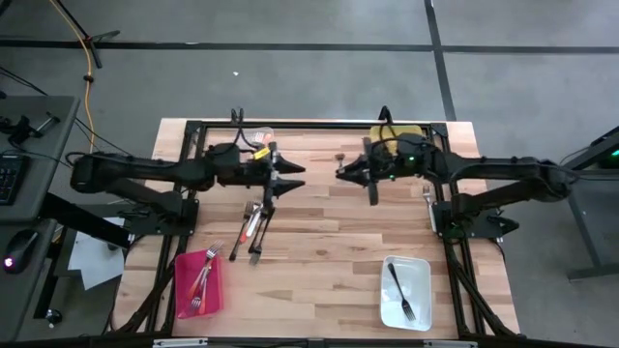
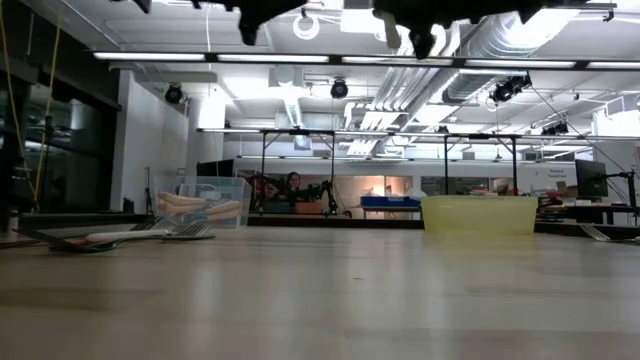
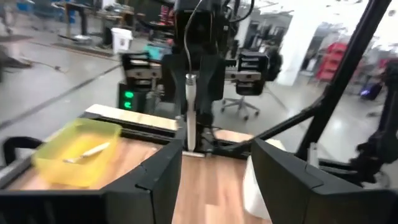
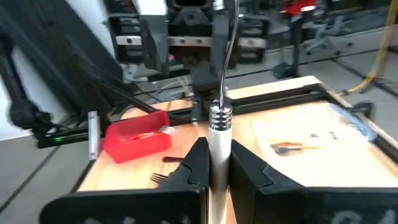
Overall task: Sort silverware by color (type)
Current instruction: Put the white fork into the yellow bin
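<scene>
My right gripper [image 1: 341, 173] hovers over the table's middle, shut on a white-handled utensil [image 4: 219, 134] whose thin metal stem rises from it. My left gripper [image 1: 300, 177] faces it from the left, open and empty; the left wrist view shows that utensil [image 3: 190, 115] beyond its spread fingers. More silverware lies flat in a loose pile [image 1: 253, 228] on the table below the left gripper. Another piece [image 1: 428, 197] lies by the right arm. My right gripper pinches the utensil's white handle [image 4: 218, 163] between its two fingers, just below the metal collar [image 4: 219, 116]. The fingers come level from the table's right and lie across the handle. The utensil stands about upright, stem up, lifted clear of the table.
A red bin [image 1: 198, 283] with forks sits at the near left. At the near right a white bin [image 1: 406, 292] holds a dark fork. A yellow bin [image 1: 395, 133] and a clear bin [image 1: 257, 135] stand at the far edge. Bare wood lies between the bins.
</scene>
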Controlling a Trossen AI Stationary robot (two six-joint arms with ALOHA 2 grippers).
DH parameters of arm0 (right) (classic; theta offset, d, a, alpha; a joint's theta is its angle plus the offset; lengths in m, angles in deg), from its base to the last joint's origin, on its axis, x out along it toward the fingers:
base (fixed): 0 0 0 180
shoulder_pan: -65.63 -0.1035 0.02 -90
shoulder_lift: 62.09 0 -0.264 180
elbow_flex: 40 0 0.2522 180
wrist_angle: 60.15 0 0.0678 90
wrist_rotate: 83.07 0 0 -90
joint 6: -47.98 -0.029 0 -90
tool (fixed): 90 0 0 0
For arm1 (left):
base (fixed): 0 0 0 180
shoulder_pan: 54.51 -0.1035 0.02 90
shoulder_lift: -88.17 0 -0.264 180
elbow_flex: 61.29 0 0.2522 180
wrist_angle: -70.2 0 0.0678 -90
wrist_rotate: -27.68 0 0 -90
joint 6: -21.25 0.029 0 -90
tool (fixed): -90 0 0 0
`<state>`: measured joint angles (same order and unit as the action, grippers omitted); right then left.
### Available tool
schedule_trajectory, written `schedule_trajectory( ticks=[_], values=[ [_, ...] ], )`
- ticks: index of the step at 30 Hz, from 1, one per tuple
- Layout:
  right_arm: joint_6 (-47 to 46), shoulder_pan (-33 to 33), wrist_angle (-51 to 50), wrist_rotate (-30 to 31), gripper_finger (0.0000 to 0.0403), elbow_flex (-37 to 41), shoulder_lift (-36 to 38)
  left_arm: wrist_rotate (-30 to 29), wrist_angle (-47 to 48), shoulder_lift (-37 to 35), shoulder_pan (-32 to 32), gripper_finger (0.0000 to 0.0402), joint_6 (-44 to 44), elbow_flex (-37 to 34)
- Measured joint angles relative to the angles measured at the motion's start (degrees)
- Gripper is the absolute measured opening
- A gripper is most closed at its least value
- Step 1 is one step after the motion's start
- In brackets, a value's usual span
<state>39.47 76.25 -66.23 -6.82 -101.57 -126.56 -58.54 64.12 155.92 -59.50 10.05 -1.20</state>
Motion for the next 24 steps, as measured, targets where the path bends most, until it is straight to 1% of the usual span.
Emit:
schedule_trajectory(
  ticks=[3,7,10,15,18,21,24],
  values=[
    [0.0,0.8,-2.8,1.9,0.0018,2.2,4.4,-2.9,2.0,-4.6,0.1,0.0180,1.2,-1.9],
    [-0.5,0.8,-2.8,5.4,0.0018,6.0,10.4,-5.7,-1.7,-9.1,0.7,0.0167,0.6,-7.1],
    [-1.6,0.8,-2.8,7.3,0.0018,7.7,13.2,-6.3,-4.1,-11.7,0.9,0.0159,-0.5,-9.9],
    [-1.8,0.7,-2.8,7.3,0.0018,8.1,14.2,-6.9,-4.0,-12.7,0.9,0.0143,-0.6,-10.6],
    [-1.9,0.7,-2.8,7.3,0.0018,8.2,14.2,-7.2,-4.1,-12.6,0.9,0.0124,-0.6,-10.6],
    [-1.9,0.7,-2.8,7.3,0.0018,8.2,14.2,-7.3,-3.9,-12.5,0.9,0.0096,-0.6,-10.6],
    [-1.9,0.7,-2.8,7.4,0.0018,8.2,14.2,-7.3,-4.0,-12.5,0.9,0.0057,-0.6,-10.6]
  ],
)
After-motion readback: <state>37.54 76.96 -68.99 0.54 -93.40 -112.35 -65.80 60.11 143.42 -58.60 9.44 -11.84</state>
